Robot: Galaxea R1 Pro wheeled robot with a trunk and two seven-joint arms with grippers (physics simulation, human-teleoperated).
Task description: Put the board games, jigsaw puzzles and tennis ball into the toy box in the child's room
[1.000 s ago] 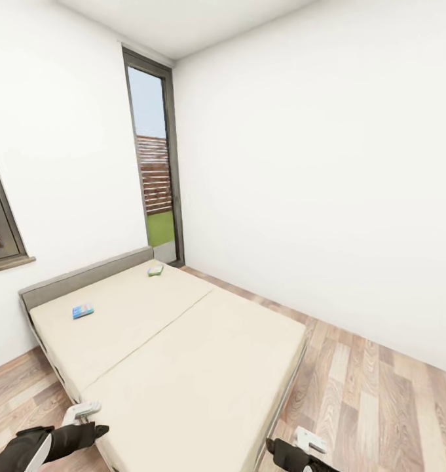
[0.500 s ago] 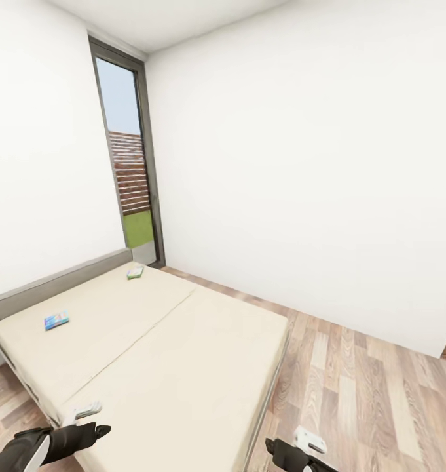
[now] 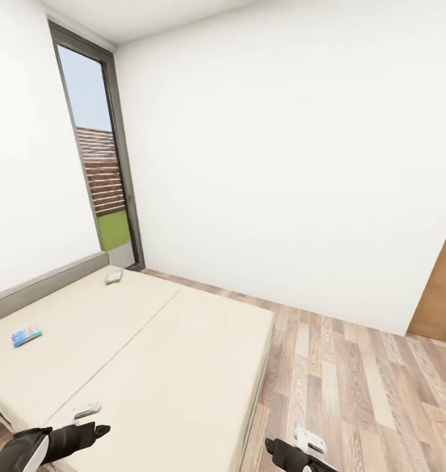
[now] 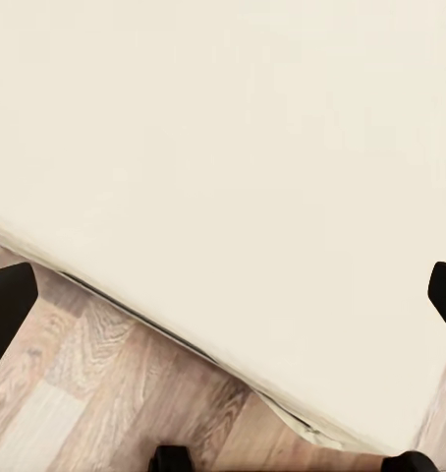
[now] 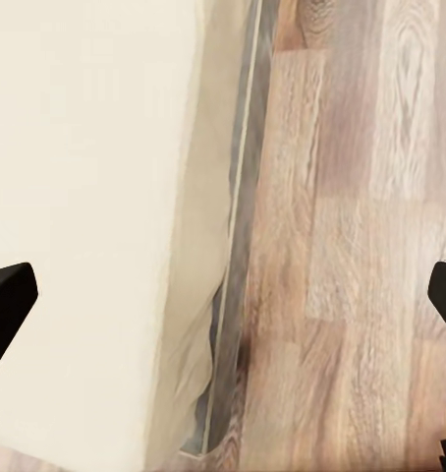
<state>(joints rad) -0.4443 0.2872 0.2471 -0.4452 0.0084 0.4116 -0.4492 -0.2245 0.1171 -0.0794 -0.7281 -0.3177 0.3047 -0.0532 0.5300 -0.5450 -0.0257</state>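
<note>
Beige mattress cover spreads over the bed, which sits low on the wood-plank floor of the child's room. Two board games lie on it near the grey headboard: the blue board game toward the near side and a green-white one close to the tall window, well apart from each other. Both arms hang low at the foot of the bed; the left gripper and the right gripper each show their jaws spread wide with nothing between them. Judging by this, the robot is on the fetching step, probably still positioning its base. Next it needs to drive along the bed until a game comes within reach.
</note>
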